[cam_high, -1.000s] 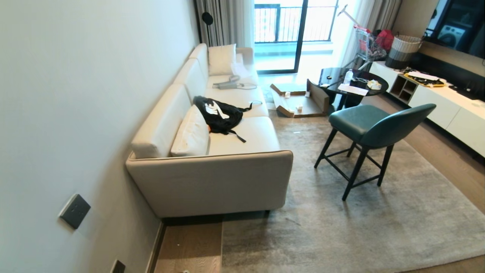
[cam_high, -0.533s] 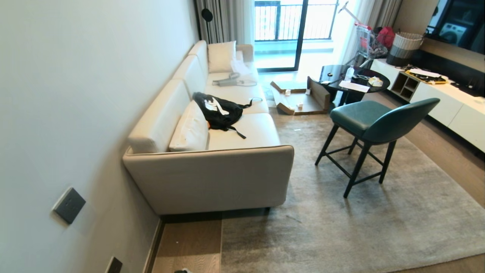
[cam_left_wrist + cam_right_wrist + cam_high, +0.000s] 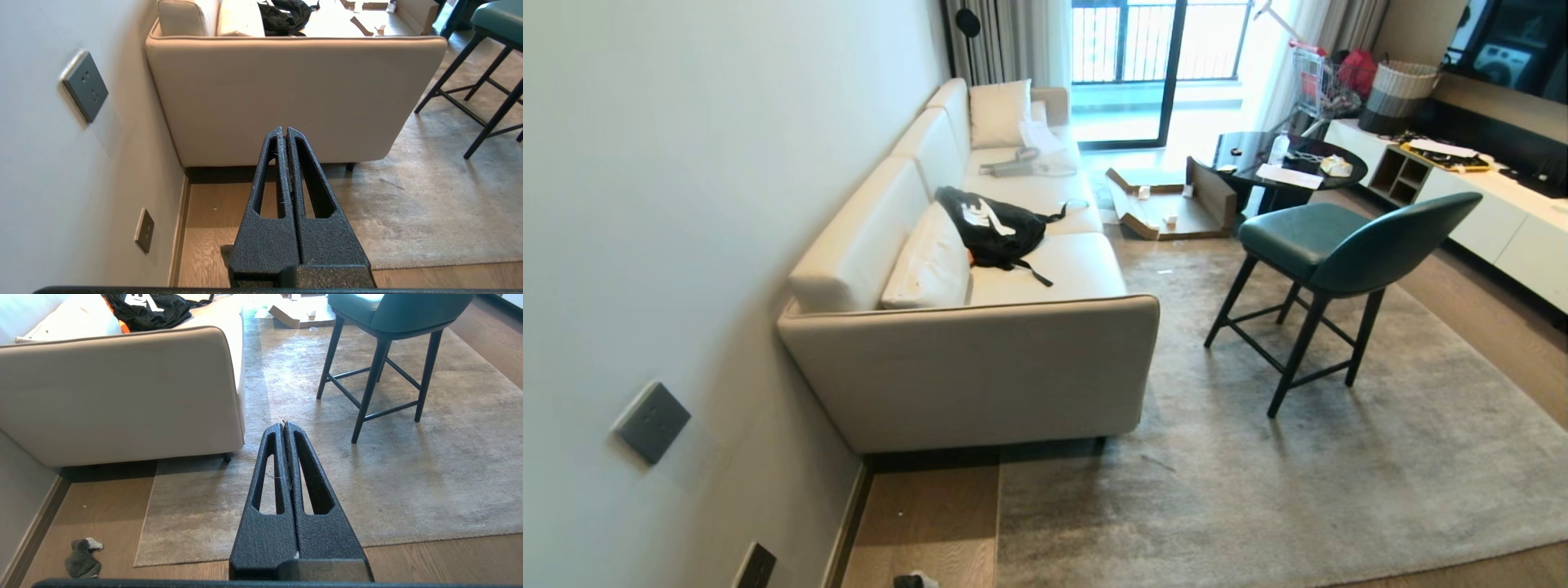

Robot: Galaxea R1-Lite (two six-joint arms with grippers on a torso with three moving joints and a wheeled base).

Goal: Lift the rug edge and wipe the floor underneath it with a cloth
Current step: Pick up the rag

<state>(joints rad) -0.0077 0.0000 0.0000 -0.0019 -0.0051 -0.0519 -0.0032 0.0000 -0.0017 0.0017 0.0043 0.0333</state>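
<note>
Grey cloth [image 3: 83, 557] is seen on the floor [image 3: 110, 516] beside the rug edge [image 3: 144, 522], well apart from both grippers. Right gripper [image 3: 284, 424] and left gripper [image 3: 284, 129] are pressed together, empty. Only a sliver of cloth is caught in the head view.

Cloth [image 3: 83, 557] on floor [image 3: 98, 506] beside rug edge [image 3: 144, 522], seemingly apart; sofa [image 3: 980, 367] behind.

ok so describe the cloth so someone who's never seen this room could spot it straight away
Start at the beige sofa against the wall and look down to the strip of bare wood floor between the skirting and the grey rug's corner. The cloth lies crumpled there near the skirting, off the rug. It is a small rag, part whitish and part dark grey, the only loose thing on those planks.
</note>
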